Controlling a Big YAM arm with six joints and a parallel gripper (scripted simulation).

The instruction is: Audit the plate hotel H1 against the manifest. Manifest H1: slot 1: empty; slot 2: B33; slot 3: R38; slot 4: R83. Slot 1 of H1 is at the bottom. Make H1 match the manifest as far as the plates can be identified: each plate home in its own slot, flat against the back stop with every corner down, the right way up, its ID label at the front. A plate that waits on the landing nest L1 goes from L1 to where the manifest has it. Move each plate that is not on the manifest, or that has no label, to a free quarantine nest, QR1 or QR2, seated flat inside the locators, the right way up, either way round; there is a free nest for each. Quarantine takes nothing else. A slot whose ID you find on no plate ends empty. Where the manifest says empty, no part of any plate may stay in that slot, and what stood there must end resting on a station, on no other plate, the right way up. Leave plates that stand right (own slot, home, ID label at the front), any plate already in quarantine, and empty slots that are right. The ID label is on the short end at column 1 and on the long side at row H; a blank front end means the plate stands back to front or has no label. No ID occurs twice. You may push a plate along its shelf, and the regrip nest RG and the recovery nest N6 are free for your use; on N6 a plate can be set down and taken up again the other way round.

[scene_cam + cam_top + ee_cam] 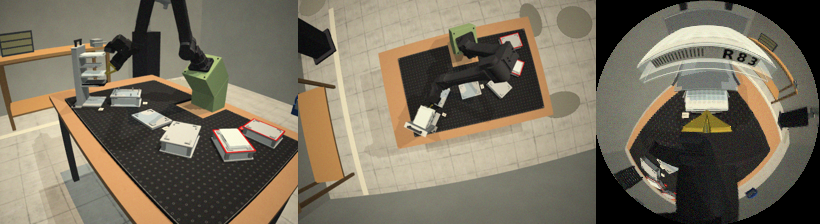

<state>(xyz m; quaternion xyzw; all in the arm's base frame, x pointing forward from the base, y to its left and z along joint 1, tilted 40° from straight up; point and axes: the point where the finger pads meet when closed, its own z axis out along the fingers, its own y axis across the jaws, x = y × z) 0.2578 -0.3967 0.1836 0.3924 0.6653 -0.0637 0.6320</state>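
Note:
The plate hotel H1 (85, 75) stands at the table's far left corner; it also shows from above in the top view (422, 120). Its top shelf holds a white plate (92, 53) (739, 54) whose front label reads R83. The shelf below it (92, 65) looks bare. Under that lies a white plate (93, 73), and a dark plate (94, 82) lies on the lowest shelf. My gripper (109, 71) is shut and empty, its yellow fingertips (706, 123) right at the front end of the lower white plate (706, 100). I cannot tell whether they touch it.
A red-edged quarantine nest holds a white plate (234, 140); the other red-edged nest (263, 129) is bare. A raised nest with pins (125, 96), a flat nest (151, 118) and a grey block nest (181, 138) stand mid-table. The green arm base (206, 83) is behind.

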